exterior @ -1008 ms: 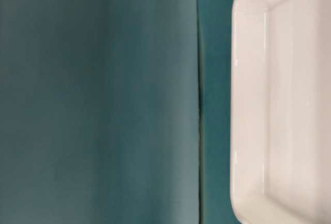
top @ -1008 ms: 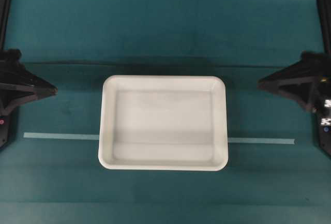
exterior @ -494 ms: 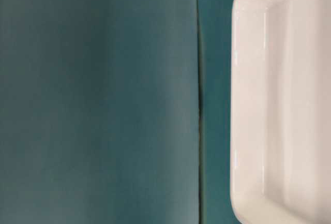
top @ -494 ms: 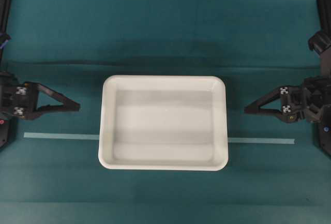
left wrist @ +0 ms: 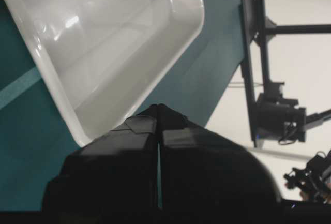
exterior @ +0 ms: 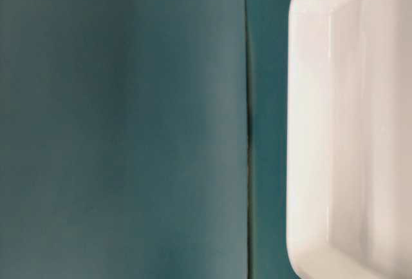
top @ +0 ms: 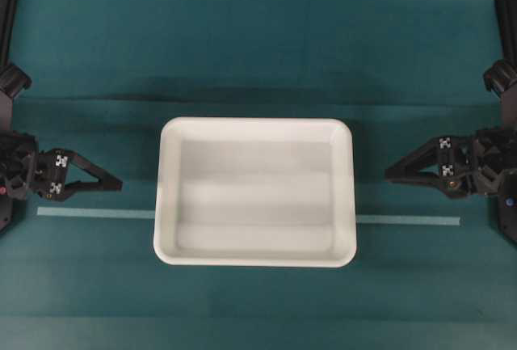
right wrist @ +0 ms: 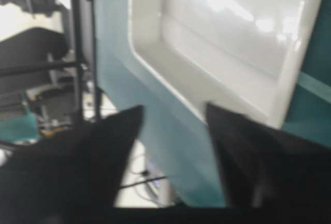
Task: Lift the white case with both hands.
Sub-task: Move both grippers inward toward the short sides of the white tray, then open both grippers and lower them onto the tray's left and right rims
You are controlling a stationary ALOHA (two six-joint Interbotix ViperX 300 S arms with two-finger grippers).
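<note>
The white case (top: 161, 196) lies flat and empty on the teal cloth, mid-table. It also shows in the table-level view (exterior: 347, 131). My left gripper (top: 119, 182) hovers left of the case's short side, apart from it. Its fingers meet at the tips (left wrist: 158, 107) with nothing between them, and the case (left wrist: 103, 43) lies ahead. My right gripper (top: 392, 175) stands right of the other short side, also apart from it. Its jaws are spread wide (right wrist: 173, 113) and hold nothing; the case's rim (right wrist: 289, 74) is just beyond them.
A thin pale tape strip (top: 93, 212) runs across the cloth and passes under the case, coming out on the right (top: 408, 221). A fold in the cloth (top: 258, 101) runs behind the case. Black frame posts (top: 8, 10) stand at the far corners.
Both arms have come in from the table's side edges toward the case's short sides. Over the last half second the left gripper shifted a little toward the front edge.
</note>
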